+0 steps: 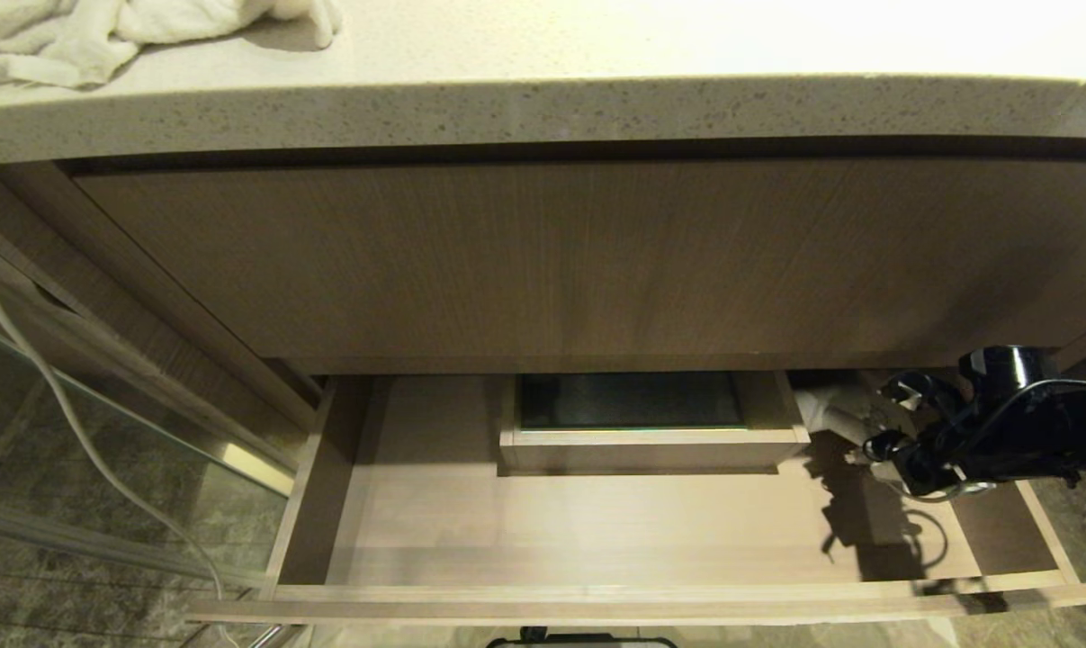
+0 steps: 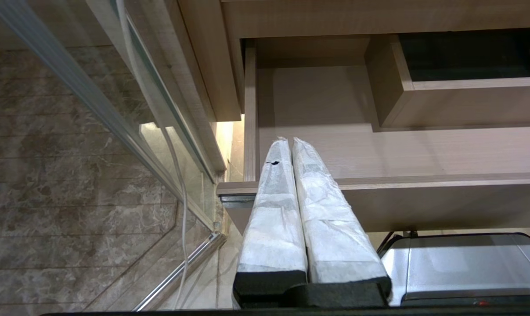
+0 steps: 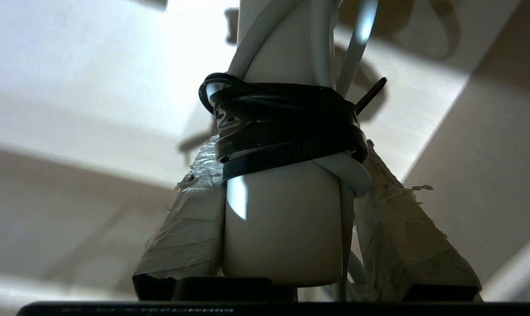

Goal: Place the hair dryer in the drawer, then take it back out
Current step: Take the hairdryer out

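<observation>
The hair dryer [image 3: 282,228] is being held by its white handle, clamped between the right gripper [image 3: 286,237] fingers, over the right end of the open drawer [image 1: 543,598]. Its strapped cord could be snagged on the drawer's inner box [image 1: 650,447]. The left gripper [image 2: 291,145], jaws together, is being kept parked.

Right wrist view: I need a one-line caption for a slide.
Right gripper clamps the white plastic hair dryer handle, its white cord bundled by black ties, above the open light-wood drawer.
</observation>
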